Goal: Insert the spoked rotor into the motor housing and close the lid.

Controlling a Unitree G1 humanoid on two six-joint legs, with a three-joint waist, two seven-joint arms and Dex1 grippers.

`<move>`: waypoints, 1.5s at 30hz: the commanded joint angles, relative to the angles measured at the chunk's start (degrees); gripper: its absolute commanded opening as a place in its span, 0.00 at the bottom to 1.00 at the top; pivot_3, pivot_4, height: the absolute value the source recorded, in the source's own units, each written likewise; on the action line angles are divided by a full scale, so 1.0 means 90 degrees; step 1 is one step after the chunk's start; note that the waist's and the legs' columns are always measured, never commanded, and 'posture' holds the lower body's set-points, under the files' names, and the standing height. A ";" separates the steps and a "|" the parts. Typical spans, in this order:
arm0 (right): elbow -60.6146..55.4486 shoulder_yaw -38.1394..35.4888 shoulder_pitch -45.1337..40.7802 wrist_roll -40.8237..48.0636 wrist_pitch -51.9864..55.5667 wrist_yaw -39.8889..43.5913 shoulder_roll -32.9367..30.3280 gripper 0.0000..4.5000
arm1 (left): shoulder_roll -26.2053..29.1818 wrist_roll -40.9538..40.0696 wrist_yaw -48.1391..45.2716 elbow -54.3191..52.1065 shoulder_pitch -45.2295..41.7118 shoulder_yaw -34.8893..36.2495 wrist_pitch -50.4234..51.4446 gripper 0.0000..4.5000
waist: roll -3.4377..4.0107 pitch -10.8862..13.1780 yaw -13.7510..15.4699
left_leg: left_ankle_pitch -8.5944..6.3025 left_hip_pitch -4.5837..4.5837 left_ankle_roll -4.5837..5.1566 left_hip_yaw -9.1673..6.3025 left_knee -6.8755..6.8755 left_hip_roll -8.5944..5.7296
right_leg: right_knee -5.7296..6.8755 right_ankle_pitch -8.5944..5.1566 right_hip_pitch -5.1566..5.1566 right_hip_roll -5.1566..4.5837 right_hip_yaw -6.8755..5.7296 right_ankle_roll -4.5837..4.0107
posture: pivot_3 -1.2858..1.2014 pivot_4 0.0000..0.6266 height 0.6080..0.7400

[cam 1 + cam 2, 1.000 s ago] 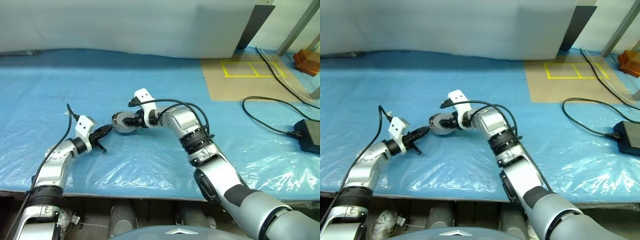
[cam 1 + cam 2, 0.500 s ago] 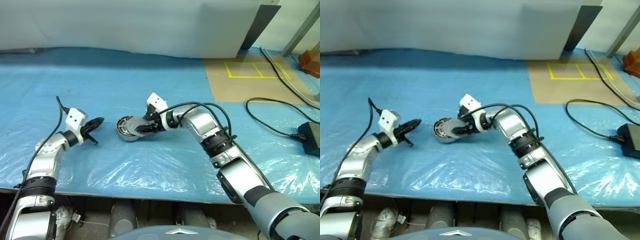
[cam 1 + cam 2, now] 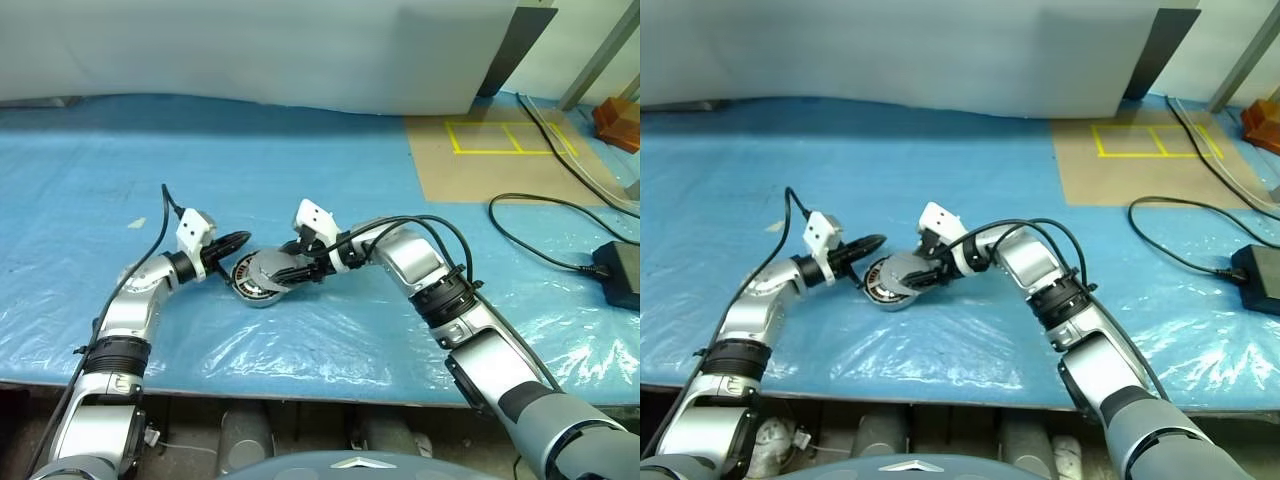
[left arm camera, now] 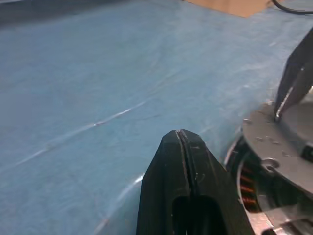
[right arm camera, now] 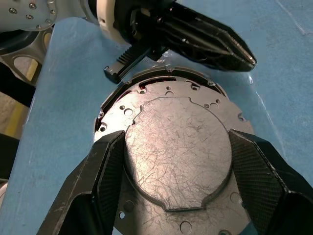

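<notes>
Head views: the motor housing (image 3: pixel 255 283) sat on the blue-covered worktop (image 3: pixel 300 180), nearer its front edge, roughly midway along it. The lid (image 3: pixel 272 268) lay tilted over the housing, held across its width by the right gripper (image 3: pixel 283 272). The left gripper (image 3: pixel 238 241) was just beside the housing, its fingers pressed together and empty.

Left wrist view: the closed fingers (image 4: pixel 183 161) pointed past the housing (image 4: pixel 249 181), copper windings visible under the lid (image 4: pixel 288 152).

Right wrist view: both fingers (image 5: pixel 105 171) clamped the lid (image 5: pixel 176 156) by the sides of its raised centre.
</notes>
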 commanded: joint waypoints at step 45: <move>0.0794 -0.2022 -0.0984 0.1075 0.1021 -0.1166 0.1056 0.66 | 0.0089 0.0228 -0.0042 0.0321 0.0048 0.0120 -0.0449 0.00 | -0.0001 0.0003 0.0013 | 0.0000 -0.0013 0.0000 0.0000 -0.0004 -0.0001 | -0.0003 0.0000 -0.0010 -0.0003 -0.0004 0.0000 | 0.52 0.24 1.00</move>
